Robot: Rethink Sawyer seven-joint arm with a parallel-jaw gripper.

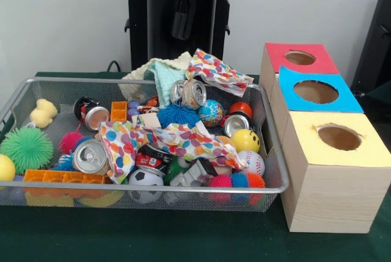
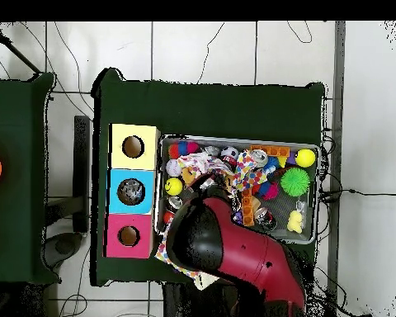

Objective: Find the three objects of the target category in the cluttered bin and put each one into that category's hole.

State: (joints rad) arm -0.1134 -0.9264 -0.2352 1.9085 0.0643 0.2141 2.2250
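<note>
1. A wire mesh bin (image 1: 278, 170) is seen on the green-covered table (image 1: 153, 237), filling the left and middle of the front view.
2. At the bin's left end a green spiky ball (image 1: 26, 148) is noted, with a yellow duck (image 1: 43, 113) behind it and a yellow ball (image 1: 5, 167) at the near left corner.
3. An orange block strip (image 1: 64, 177) lies along the near wall; a drink can (image 1: 90, 156) rests just behind it.
4. A spotted cloth (image 1: 177, 141) is draped across the middle; a blue spiky ball (image 1: 177, 115) and a second can (image 1: 194, 93) sit behind it.
5. A soccer ball (image 1: 145, 182) is seen at the near wall, a yellow smiley ball (image 1: 245, 140) and a baseball (image 1: 252, 163) towards the right end.
6. Right of the bin, three boxes stand in a row: yellow-topped box (image 1: 336, 170) nearest, blue-topped box (image 1: 317, 93) in the middle, red-topped box (image 1: 299, 58) farthest, each with a round hole.
7. The arm (image 2: 234, 252) is seen above the bin in the overhead view; the gripper is hidden beneath it, but the front view shows its fingers closed and empty.
</note>
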